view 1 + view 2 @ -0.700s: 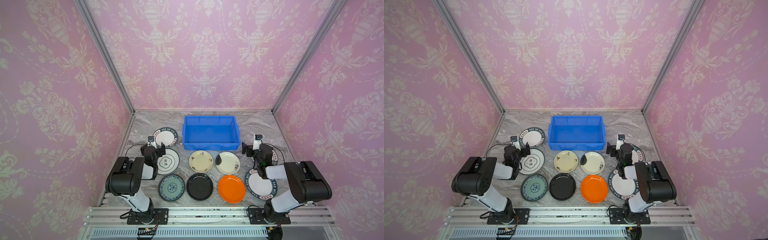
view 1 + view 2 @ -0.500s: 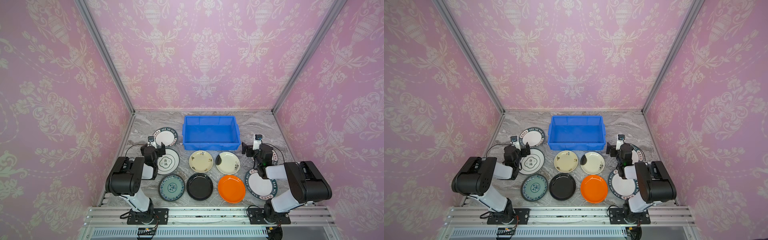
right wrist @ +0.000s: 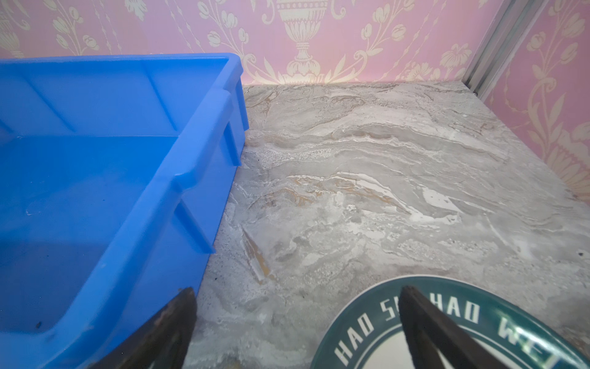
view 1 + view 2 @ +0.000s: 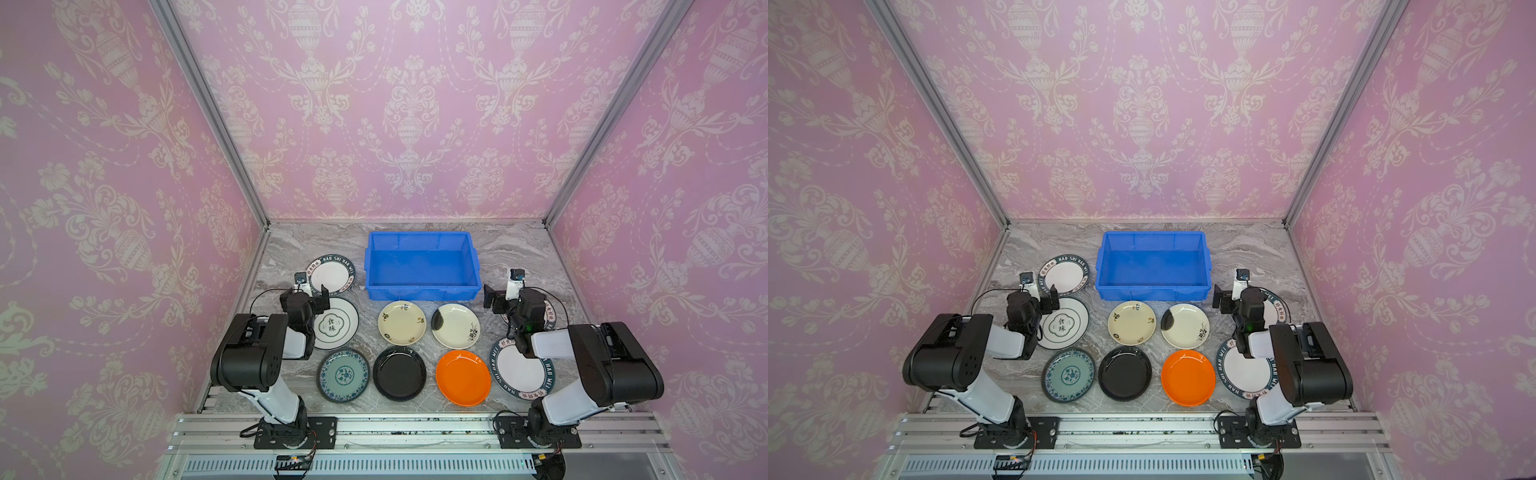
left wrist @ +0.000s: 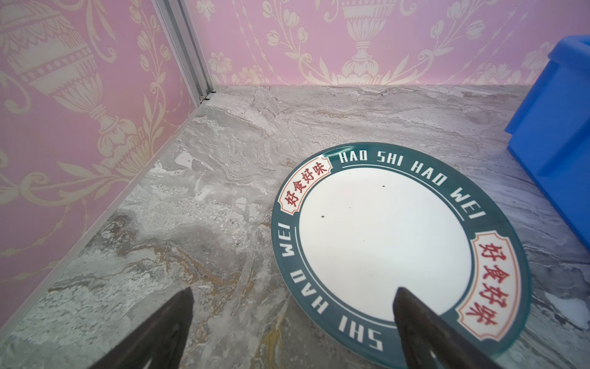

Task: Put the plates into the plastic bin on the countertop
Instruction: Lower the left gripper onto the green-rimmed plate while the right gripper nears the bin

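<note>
Orange plate (image 4: 462, 377) shows in top views only

Glossy plates (image 4: 462, 377), smooth plastic bin (image 4: 422, 292), marble-look countertop (image 4: 307, 245)

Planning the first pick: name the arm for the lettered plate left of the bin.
Left. The left gripper, open, hovers at that plate's near rim; the right gripper is right of the bin, by another plate.
</note>
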`<state>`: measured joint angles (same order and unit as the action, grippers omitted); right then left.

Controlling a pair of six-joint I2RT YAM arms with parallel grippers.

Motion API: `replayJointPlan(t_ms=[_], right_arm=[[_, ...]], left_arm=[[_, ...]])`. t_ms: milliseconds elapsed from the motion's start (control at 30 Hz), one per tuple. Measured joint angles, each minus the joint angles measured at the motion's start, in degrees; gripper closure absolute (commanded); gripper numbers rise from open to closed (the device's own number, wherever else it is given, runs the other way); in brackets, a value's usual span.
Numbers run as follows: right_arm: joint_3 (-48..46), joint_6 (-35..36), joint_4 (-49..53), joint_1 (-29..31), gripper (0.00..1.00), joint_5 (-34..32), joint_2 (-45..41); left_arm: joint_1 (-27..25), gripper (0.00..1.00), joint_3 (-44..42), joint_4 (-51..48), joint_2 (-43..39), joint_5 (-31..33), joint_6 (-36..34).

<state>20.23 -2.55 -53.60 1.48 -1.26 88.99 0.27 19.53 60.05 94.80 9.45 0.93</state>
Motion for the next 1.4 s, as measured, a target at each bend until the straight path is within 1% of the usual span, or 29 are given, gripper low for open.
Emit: replayJointPlan(t_ms=[400,467,533,600,667,733,767,833,867,933,1000,1067,1167,1267,1333,1400], right_arm=[[0.00,0.00,0.00,0.00,0.00,-0.09,0.00],[-0.22,0.00,0.04,0.48,0.00,-2.34,-0.55],[-1.46,-0.04,0.74,1.29,0.00,-5.31,-3.80],[-2.32,-0.26,4.68,2.69,0.00,-9.51,-10.64],[-0.87,-1.33,12.04,4.02,0.00,-13.73,-19.26],[3.67,-3.32,20.35,4.59,0.00,-16.76,-25.35],[7.10,-4.22,24.74,4.68,0.00,-17.94,-27.28],[13.73,-6.43,32.37,4.68,0.00,-19.04,-29.33],[16.90,-7.56,36.02,4.68,0.00,-18.88,-30.03],[21.05,-9.68,41.42,5.05,0.00,-17.79,-30.77],[23.89,-11.80,46.38,5.77,0.00,-14.99,-30.84],[26.14,-14.10,51.65,6.47,0.00,-11.17,-30.27],[30.36,-16.94,59.32,7.39,0.00,-4.92,-27.82],[33.97,-19.02,64.41,8.41,0.01,0.68,-25.07],[34.36,-20.33,66.12,8.98,0.04,4.02,-24.50],[34.36,-21.40,67.76,9.53,0.05,6.82,-24.48]], left_arm=[[-0.02,0.01,0.00,0.00,0.00,-0.07,0.00],[-0.35,0.01,0.17,-1.51,-0.81,1.75,0.00],[-0.85,0.01,0.92,-5.33,-3.15,4.17,0.00],[-1.88,0.01,3.34,-11.43,-6.82,6.91,0.00],[-2.89,0.01,6.88,-17.31,-11.58,9.62,0.28],[-3.15,0.01,11.34,-24.28,-16.24,11.58,2.45],[-2.67,0.01,14.95,-29.07,-18.27,11.85,4.15],[-1.62,0.01,22.12,-36.11,-19.52,11.34,5.90],[-0.92,0.01,26.40,-39.56,-19.47,10.03,6.86],[0.61,0.01,31.95,-44.06,-19.04,6.21,9.27],[2.82,0.01,34.73,-46.27,-18.47,0.85,12.35],[6.38,0.01,36.28,-47.71,-16.50,-6.73,16.61],[11.30,0.02,37.22,-48.35,-11.34,-16.63,22.43],[15.30,0.09,36.96,-47.28,-5.44,-25.68,28.02],[17.35,0.14,35.56,-45.00,-2.60,-30.45,31.43],[18.95,0.16,33.94,-43.54,-0.44,-33.92,33.92]])
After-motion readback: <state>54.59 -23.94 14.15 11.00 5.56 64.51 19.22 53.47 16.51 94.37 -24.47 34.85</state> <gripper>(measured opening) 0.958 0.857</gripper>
